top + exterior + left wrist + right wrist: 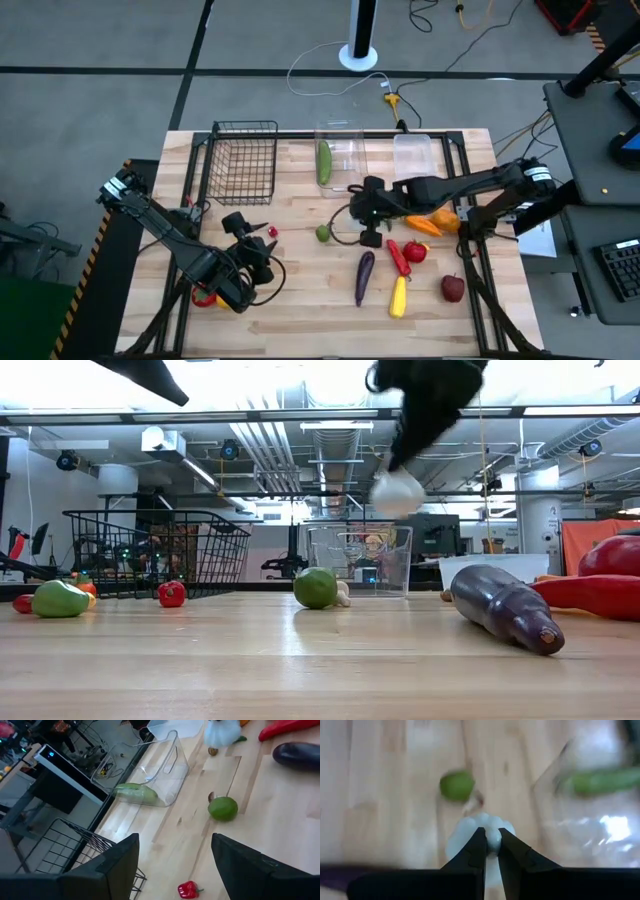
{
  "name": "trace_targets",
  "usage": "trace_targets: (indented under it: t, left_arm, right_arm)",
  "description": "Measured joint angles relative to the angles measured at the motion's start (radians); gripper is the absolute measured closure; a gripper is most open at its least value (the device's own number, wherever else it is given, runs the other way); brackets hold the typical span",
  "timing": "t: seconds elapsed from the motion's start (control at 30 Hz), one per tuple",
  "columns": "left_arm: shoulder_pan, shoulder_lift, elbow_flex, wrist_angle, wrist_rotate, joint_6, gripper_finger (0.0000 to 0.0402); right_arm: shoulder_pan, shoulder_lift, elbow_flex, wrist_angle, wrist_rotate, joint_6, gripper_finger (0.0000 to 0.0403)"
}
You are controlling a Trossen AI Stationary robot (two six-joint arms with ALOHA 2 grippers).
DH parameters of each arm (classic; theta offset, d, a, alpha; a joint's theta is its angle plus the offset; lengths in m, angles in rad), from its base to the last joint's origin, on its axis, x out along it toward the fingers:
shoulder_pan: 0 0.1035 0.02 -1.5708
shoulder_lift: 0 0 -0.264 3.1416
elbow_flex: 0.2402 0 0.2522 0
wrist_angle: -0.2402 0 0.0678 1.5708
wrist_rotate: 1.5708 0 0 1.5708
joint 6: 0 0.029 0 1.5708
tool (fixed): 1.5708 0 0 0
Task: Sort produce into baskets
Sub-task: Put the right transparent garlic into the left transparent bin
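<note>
**Garlic lifted above the table**

The right gripper [491,842] is pinching the white garlic [397,493] between nearly closed jaws, holding it in the air near the table's centre. The round green fruit [323,233] is lying at the garlic's nine o'clock; the clear bin [342,152] with the cucumber [324,162] is sitting toward eleven. The left gripper [175,865] is waiting, jaws wide, at the table's nine o'clock.

Robotics lab: ceiling ducts [300,445], floor cables [330,60]
</note>
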Motion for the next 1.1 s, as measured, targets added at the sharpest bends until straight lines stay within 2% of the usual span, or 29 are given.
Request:
trace_targets:
  t: [0.13,0.3,0.43,0.53,0.7,0.87,0.97,1.1]
  left_arm:
    - [0.0,0.0,0.0,0.027,0.035,-0.024,0.017]
    - [0.0,0.0,0.0,0.057,0.182,-0.061,0.017]
    - [0.0,0.0,0.0,0.06,0.324,-0.111,0.017]
    - [-0.001,0.001,0.0,0.061,0.384,-0.123,0.017]
    - [0.0,0.001,0.0,0.06,0.401,-0.113,0.017]
    - [0.0,0.001,0.0,0.061,0.401,-0.11,0.017]
    - [0.0,0.002,0.0,0.061,0.401,-0.103,0.017]
    - [0.0,0.013,0.0,0.07,0.398,-0.063,0.017]
  right_arm:
    - [-0.049,0.001,0.029,0.088,0.055,-0.137,0.038]
    - [-0.163,0.004,0.016,0.224,0.055,-0.232,0.038]
    - [-0.268,0.013,-0.004,0.295,0.056,-0.218,0.038]
    - [-0.342,0.031,-0.022,0.321,0.055,-0.148,0.038]
    - [-0.411,0.071,-0.044,0.322,0.055,-0.082,0.038]
    - [-0.415,0.096,-0.05,0.36,0.054,-0.07,0.0377]
    - [-0.414,0.103,-0.05,0.37,0.051,-0.039,0.0361]
    - [-0.414,0.103,-0.05,0.37,0.051,-0.028,0.0319]
